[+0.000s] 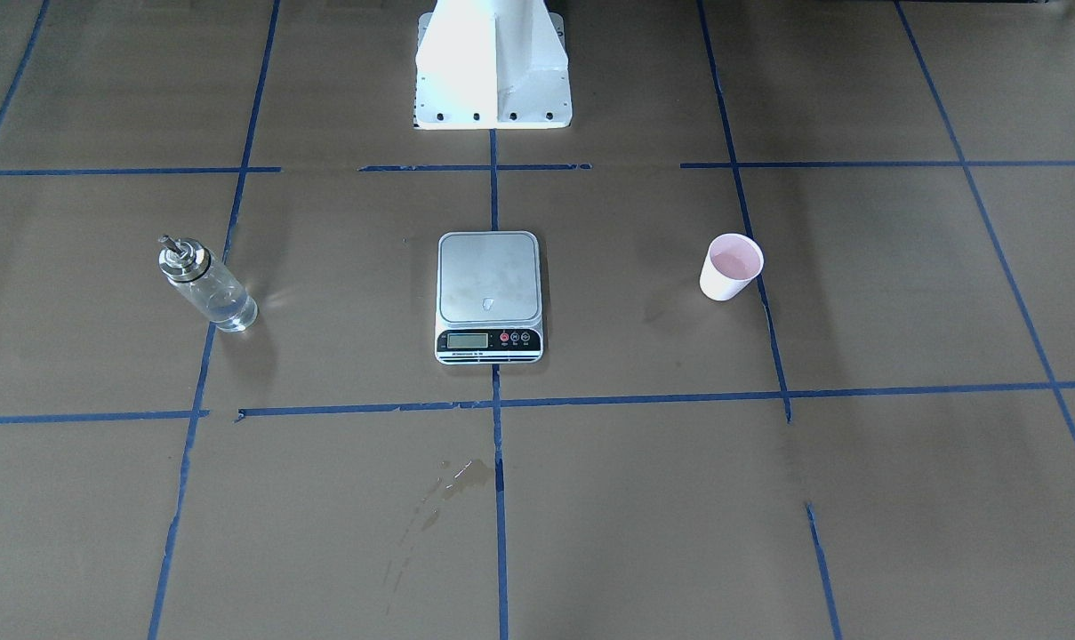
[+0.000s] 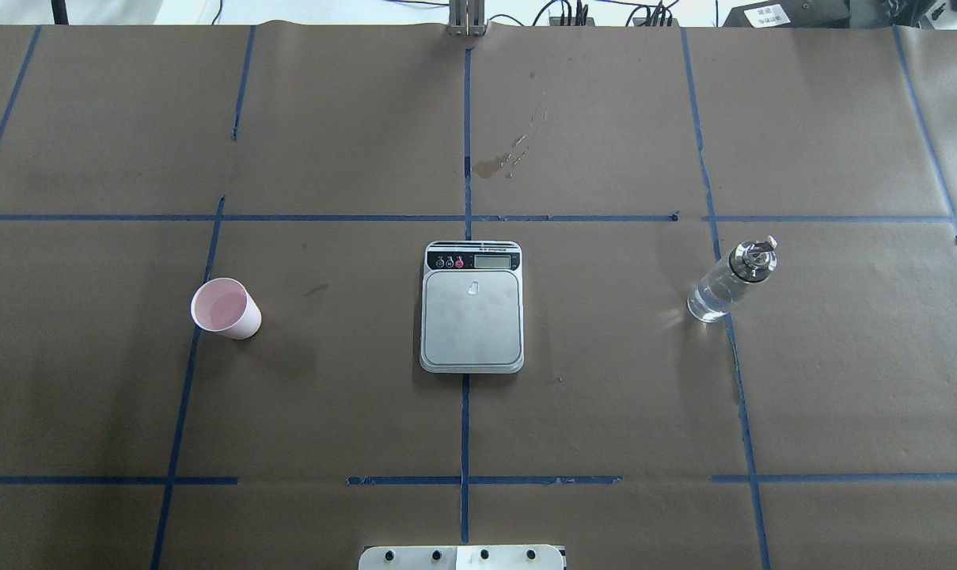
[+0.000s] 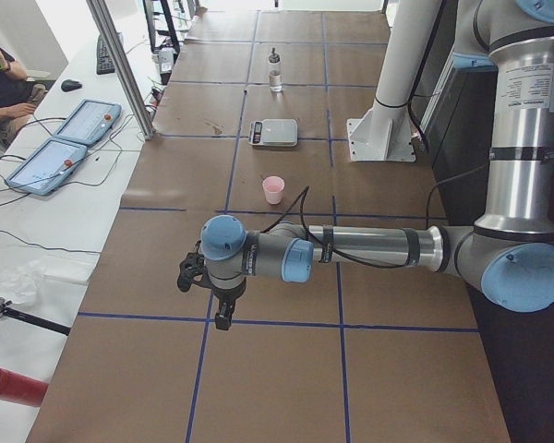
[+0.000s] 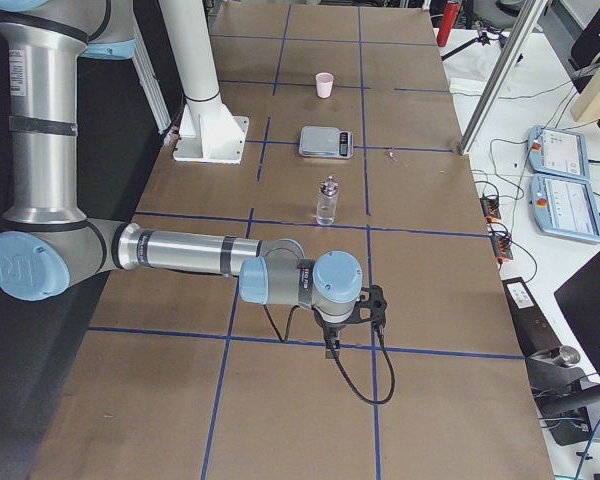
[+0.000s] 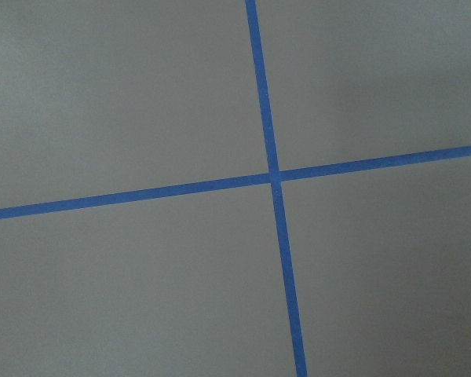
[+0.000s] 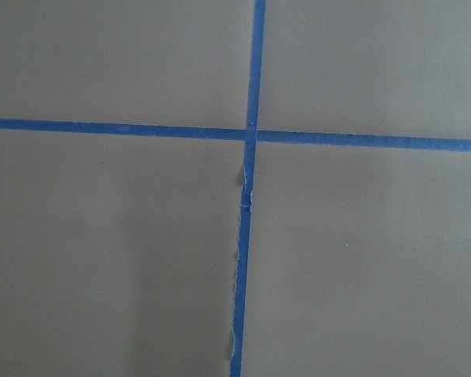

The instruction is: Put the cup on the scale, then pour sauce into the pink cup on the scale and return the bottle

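Note:
The pink cup (image 2: 226, 309) stands upright on the brown table, left of the scale (image 2: 472, 321); it also shows in the front-facing view (image 1: 730, 267). The scale (image 1: 489, 296) lies at the table's middle with its silver platform bare. The clear glass bottle (image 2: 729, 282) with sauce stands right of the scale, and shows in the front-facing view (image 1: 206, 284). My left gripper (image 3: 223, 318) hangs over the table's left end, far from the cup (image 3: 273, 189). My right gripper (image 4: 331, 348) hangs over the right end, short of the bottle (image 4: 327, 200). Both are open.
The robot's white base (image 1: 493, 67) stands on the near side of the scale. Blue tape lines (image 2: 466, 218) divide the table into squares. A dried stain (image 2: 494, 165) marks the paper beyond the scale. Both wrist views show only bare paper and tape crossings. Operator tablets (image 3: 55, 152) lie on a side desk.

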Controlling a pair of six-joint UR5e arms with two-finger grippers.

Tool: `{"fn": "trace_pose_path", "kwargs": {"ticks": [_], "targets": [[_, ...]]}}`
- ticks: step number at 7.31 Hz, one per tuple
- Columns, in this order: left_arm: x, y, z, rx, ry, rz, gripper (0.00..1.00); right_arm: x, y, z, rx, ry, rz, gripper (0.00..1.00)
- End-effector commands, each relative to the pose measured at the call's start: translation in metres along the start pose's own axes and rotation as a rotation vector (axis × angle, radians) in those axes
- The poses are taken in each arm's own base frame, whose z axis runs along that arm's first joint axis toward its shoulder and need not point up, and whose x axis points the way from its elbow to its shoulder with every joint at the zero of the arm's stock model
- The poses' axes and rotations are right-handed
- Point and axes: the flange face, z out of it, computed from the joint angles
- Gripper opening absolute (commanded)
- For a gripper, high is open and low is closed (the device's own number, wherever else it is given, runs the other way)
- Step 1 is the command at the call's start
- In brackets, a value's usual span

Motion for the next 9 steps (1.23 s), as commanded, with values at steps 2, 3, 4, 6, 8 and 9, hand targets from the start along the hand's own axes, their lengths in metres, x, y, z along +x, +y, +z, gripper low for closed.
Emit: {"fn": "trace_pose_path", "kwargs": {"ticks": [2,3,4,6,8,9], "targets": [[0.008,-0.01,-0.008,0.018,-0.002,0.02,1.0,0.001,0.001,0.001,-0.002,-0.001,0.0,1.0],[0.028,-0.025,-0.028,0.061,-0.004,0.064,1.0,-0.002,-0.001,-0.001,0.003,-0.001,-0.004,1.0],[0.05,-0.049,-0.048,0.106,-0.007,0.114,1.0,-0.006,-0.004,-0.005,0.012,0.0,-0.014,1.0],[0.074,-0.078,-0.051,0.177,0.018,0.134,1.0,-0.007,-0.006,-0.006,0.015,0.002,-0.02,1.0],[0.189,-0.117,-0.036,0.199,0.107,0.135,1.0,-0.009,-0.008,-0.008,0.02,0.002,-0.022,1.0],[0.238,-0.131,-0.026,0.175,0.151,0.01,1.0,-0.02,-0.015,-0.017,0.038,0.003,-0.047,1.0]]}}
